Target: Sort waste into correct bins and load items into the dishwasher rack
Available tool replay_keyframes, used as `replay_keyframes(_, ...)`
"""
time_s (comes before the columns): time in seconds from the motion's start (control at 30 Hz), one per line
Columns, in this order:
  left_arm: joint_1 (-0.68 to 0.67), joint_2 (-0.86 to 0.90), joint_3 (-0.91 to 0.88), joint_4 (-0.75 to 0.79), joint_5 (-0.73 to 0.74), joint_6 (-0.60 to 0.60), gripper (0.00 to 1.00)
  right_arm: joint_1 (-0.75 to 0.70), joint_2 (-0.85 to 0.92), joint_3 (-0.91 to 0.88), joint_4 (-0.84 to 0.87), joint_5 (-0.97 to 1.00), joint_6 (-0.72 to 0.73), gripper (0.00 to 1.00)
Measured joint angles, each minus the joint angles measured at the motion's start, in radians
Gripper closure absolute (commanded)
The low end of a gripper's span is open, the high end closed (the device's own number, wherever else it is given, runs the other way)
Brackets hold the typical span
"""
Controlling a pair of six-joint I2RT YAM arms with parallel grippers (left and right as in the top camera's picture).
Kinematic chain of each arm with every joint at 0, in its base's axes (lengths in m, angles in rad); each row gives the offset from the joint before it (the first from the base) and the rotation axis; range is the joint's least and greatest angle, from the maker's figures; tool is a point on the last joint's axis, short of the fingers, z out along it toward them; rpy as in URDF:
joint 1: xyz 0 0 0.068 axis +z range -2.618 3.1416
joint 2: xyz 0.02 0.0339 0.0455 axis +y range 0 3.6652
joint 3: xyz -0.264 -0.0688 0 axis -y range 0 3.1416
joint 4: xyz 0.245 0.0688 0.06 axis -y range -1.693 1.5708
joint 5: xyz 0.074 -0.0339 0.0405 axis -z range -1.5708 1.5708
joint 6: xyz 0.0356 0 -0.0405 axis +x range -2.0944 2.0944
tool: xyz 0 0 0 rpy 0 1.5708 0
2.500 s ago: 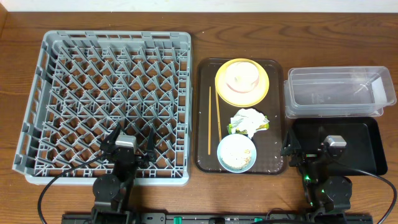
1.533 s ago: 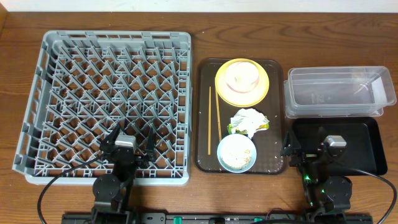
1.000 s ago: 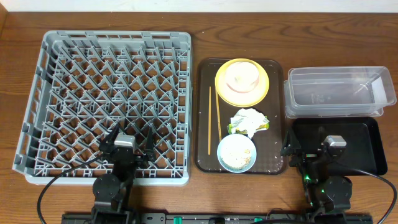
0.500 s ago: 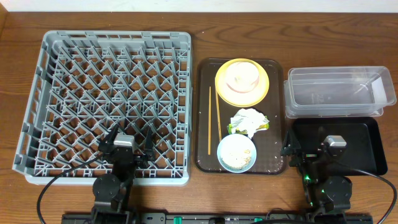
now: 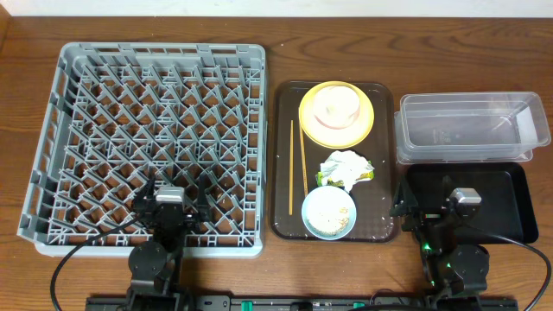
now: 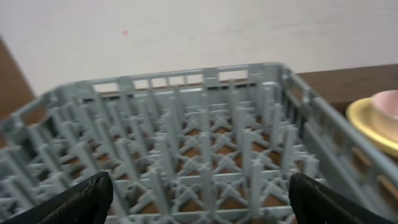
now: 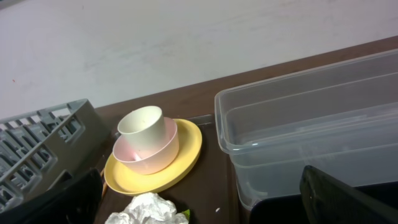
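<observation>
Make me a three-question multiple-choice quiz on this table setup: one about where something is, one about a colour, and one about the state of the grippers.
1. Where do the chopsticks lie?
A. In the grey rack
B. On the brown serving tray, left of the dishes
C. In the clear tub

2. What colour is the plate under the stacked bowl and cup?
A. Blue
B. Yellow
C. Black

3. How do the left gripper and right gripper stand?
A. Both open, holding nothing
B. Both shut on the chopsticks
C. Left shut on a napkin, right open

Answers:
1 B: the overhead view shows them lying along the tray's left side.
2 B: its yellow rim shows all around the bowl.
3 A: each wrist view shows its jaws far apart, gripping nothing.
</observation>
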Motion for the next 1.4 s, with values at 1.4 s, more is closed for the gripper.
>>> replay_keyframes(1.4, 0.001, 0.45, 0.619, 0.132, 0.368, -0.597, 0.09, 0.0, 0.0, 0.0, 0.0, 0.0, 0.0, 0.01)
